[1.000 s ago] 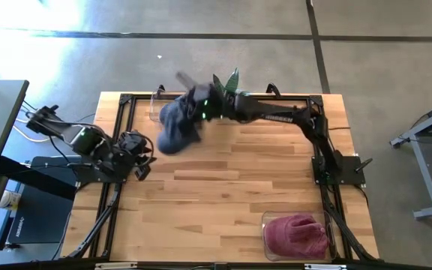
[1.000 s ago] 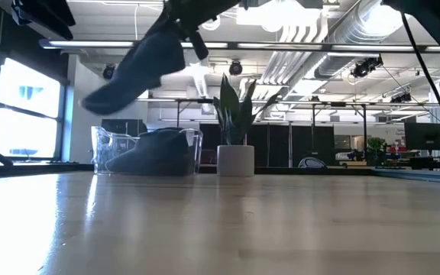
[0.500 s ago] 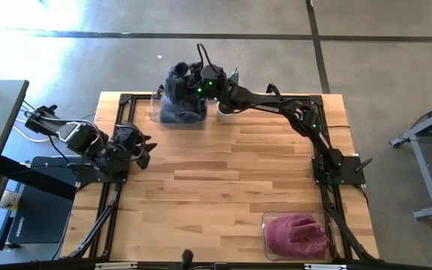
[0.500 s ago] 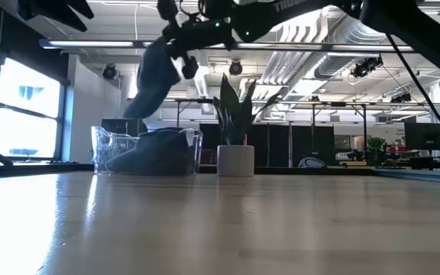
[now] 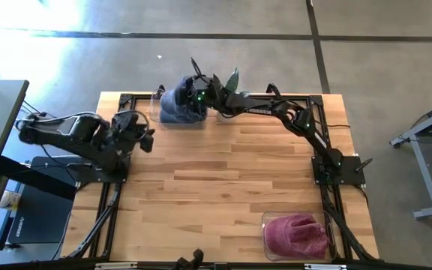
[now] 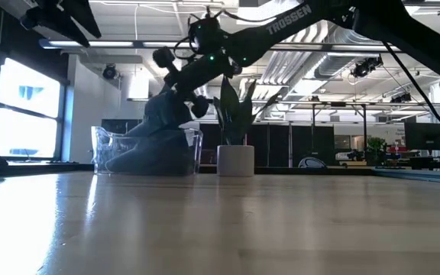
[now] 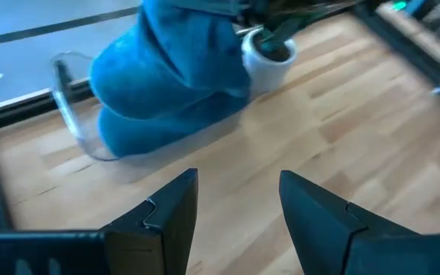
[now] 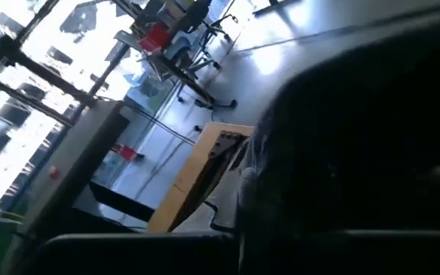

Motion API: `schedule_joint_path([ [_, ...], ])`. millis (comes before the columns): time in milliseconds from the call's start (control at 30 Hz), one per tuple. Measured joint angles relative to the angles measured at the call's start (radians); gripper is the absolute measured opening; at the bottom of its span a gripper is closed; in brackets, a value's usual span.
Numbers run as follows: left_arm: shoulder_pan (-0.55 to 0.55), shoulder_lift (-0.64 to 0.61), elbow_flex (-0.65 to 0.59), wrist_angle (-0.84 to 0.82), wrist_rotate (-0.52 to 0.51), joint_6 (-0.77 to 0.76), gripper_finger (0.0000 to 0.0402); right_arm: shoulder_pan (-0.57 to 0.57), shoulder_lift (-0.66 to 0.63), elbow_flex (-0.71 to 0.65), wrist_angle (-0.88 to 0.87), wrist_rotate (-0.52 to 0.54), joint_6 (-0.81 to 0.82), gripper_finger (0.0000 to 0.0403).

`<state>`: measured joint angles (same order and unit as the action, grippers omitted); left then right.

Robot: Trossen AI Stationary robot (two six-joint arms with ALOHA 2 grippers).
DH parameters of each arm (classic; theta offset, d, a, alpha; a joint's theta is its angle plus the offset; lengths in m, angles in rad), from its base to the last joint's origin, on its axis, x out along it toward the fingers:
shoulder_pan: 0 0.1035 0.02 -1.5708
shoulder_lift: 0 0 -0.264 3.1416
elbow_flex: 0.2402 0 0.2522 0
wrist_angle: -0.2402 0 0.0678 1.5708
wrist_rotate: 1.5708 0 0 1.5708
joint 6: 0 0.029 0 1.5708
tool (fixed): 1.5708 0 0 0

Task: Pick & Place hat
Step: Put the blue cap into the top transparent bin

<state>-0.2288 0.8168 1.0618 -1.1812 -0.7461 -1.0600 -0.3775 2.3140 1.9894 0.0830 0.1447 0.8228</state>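
Observation:
A blue hat [image 5: 175, 106] hangs from my right gripper [image 5: 189, 96], which is shut on it over the clear container [image 5: 154, 106] at the table's far left. In the low view the hat [image 6: 164, 122] reaches down into the container [image 6: 101, 149], onto a second dark blue mound [image 6: 147, 159] that lies inside. The left wrist view shows both blue lumps [image 7: 166, 76]. My left gripper [image 7: 235, 210] stands open above the table's left side [image 5: 142, 139], short of the container, with nothing between its fingers. My right gripper holds the blue hat by its upper part [image 6: 176, 98]; the hat itself hides the fingers. It comes slanting down from the table's right. The hat hangs below it, its lower part inside the container on the other blue mound.
A white pot [image 6: 236, 160] with a green plant [image 5: 233, 78] stands right beside the container, under my right arm. A second clear container with a red hat [image 5: 297, 234] sits at the near right. Bare wooden tabletop [image 5: 223, 172] lies between.
My right gripper has gone toward the table's far left corner and down, rolling as it went. The hat, which swung out over the table, now hangs into the container. My left arm has swung toward the far edge, its gripper turned toward the container.

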Motion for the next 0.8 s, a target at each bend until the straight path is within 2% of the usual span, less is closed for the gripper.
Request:
schedule_joint_path([
  [67,0.068,0.002,0.0,0.0,0.042,0.051,0.0182,0.006,0.002,-0.017,0.016,-0.014,0.096,0.0013],
  [300,0.277,-0.002,0.0,0.005,0.14,0.257,0.0182,0.052,0.0,-0.003,0.057,0.011,0.181,0.0017],
  [467,0.398,-0.003,0.0,0.01,0.185,0.42,0.0182,0.051,-0.003,0.015,0.032,0.003,0.164,0.0009],
  [600,0.488,-0.003,0.0,0.037,0.252,0.528,0.0181,0.055,-0.002,0.011,-0.065,0.062,0.224,0.001],
  [700,0.545,-0.003,0.0,0.044,0.27,0.574,0.0182,0.058,-0.002,0.01,-0.006,0.074,0.329,0.0019],
  [800,0.593,-0.003,0.0,0.075,0.29,0.62,0.0181,0.058,-0.004,0.019,0.019,0.089,0.318,0.0014],
])
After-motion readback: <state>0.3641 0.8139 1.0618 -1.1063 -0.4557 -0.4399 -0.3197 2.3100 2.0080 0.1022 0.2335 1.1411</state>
